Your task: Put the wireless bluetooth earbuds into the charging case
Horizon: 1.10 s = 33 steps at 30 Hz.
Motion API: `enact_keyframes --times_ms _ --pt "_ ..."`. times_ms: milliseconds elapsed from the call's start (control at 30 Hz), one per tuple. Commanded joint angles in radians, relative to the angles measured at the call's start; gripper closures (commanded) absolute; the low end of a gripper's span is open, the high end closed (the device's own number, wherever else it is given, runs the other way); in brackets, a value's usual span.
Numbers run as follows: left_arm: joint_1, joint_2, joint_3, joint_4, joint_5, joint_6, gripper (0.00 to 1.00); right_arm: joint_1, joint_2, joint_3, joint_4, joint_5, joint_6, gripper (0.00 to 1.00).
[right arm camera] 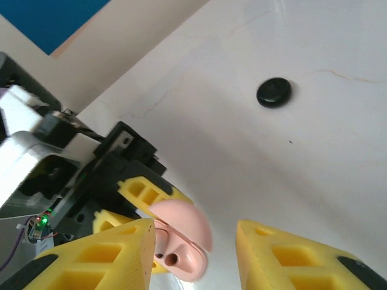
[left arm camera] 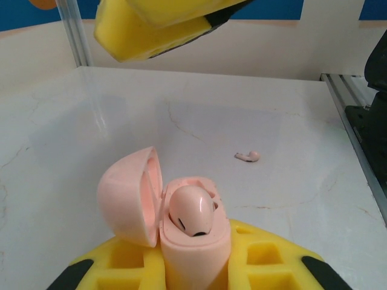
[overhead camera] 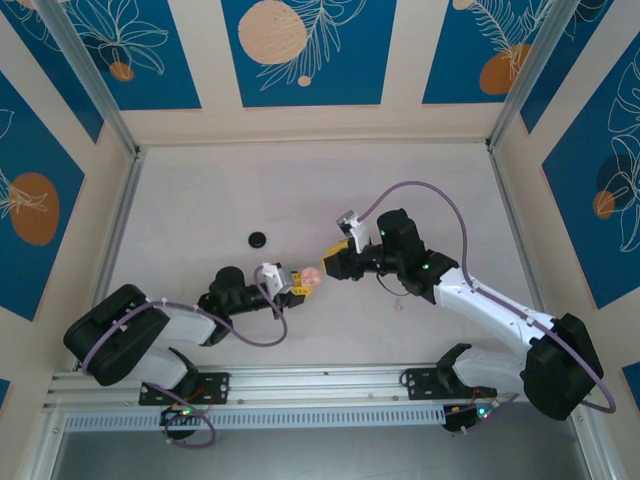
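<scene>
Out on the white table point(overhead camera: 200, 200), one pink bud point(left arm camera: 190, 210) sits in the case point(left arm camera: 195, 244) my left gripper point(overhead camera: 298, 284) pinches; a second pink bud point(left arm camera: 248, 156) waits loose, my right gripper point(right arm camera: 193, 234) spread and empty.

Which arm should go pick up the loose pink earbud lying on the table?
Probably right. The left gripper is shut on the open pink case, which already holds one bud. The right gripper is open and empty, and the loose pink earbud lies near its arm.

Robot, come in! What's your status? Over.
Left claw shut on pink case, lid open, one bud seated. Right claw open, empty. Second pink bud loose on table.
</scene>
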Motion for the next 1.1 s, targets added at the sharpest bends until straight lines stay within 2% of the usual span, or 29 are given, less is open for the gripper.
enact_keyframes --times_ms 0,233,467,767,1067 --pt "-0.003 -0.051 -0.009 -0.088 -0.012 0.047 0.87 -0.057 0.031 0.06 -0.193 0.036 0.029 0.6" --pt "-0.004 -0.144 0.003 -0.251 -0.043 0.09 0.86 -0.224 0.16 0.155 -0.559 0.17 0.11 0.6" --pt "-0.005 -0.198 0.005 -0.324 -0.063 0.109 0.86 -0.376 0.241 0.131 -0.707 0.197 0.189 0.59" --pt "-0.005 -0.185 0.009 -0.339 -0.059 0.122 0.86 -0.385 0.276 0.086 -0.818 0.327 0.301 0.55" --pt "-0.004 -0.193 0.01 -0.335 -0.055 0.117 0.86 -0.365 0.36 0.065 -0.8 0.279 0.324 0.55"
